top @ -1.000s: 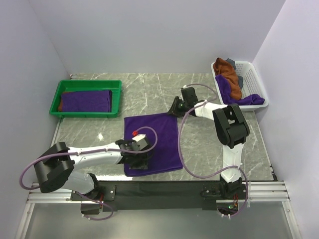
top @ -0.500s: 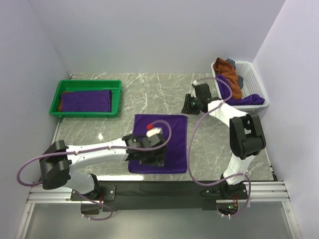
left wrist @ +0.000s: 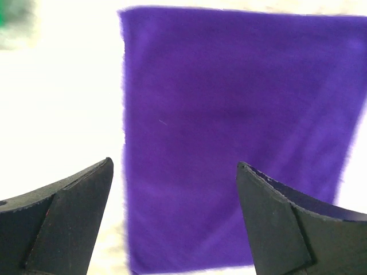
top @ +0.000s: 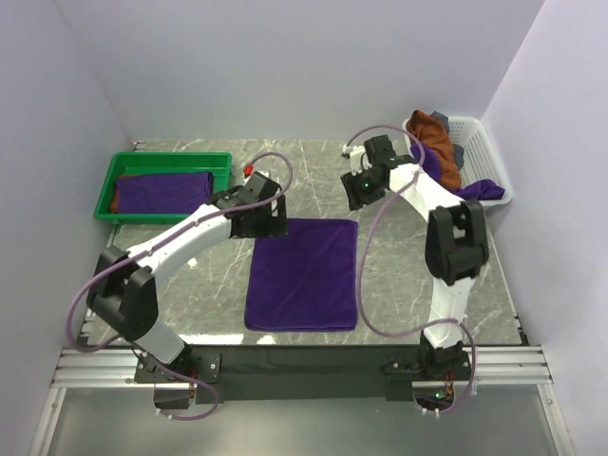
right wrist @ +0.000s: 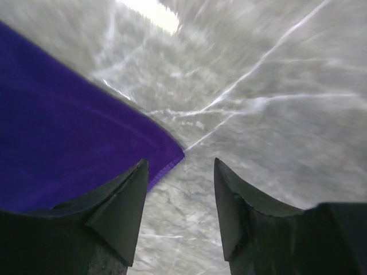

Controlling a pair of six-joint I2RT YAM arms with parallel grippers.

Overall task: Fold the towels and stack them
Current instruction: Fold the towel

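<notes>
- Green rectangular plastic tray (top: 171, 158), far left of the grey marbled surface (top: 408, 256): we count one folded deep-purple plush towel (top: 163, 193) in it, with a rust-brown edge (top: 115, 200) showing beneath.
- Left gripper (left wrist: 174, 172): spread wide and empty, hovering over the far-left corner of the towel listed next.
- Deep-purple plush rectangular towel (top: 302, 274): lies flat mid-surface, long side running away from the arms. We cannot tell how many layers it has.
- Right gripper (right wrist: 180, 161): parted and empty, low over the far-right corner, which lies just ahead of its tips.
- White slatted plastic basket (top: 484, 142), far right: holds a rust-brown towel (top: 435, 138) and a purple towel (top: 475, 189) draped over the rim, both unfolded.
- Handling note: we judge the step in hand to be the next fold of the middle towel.
  - Both grippers should descend onto the far corners together.
  - They should pinch through all layers and lift evenly.
  - They should carry the far edge to the near edge with the corners matched.
  - They should release only once the towel lies flat.
</notes>
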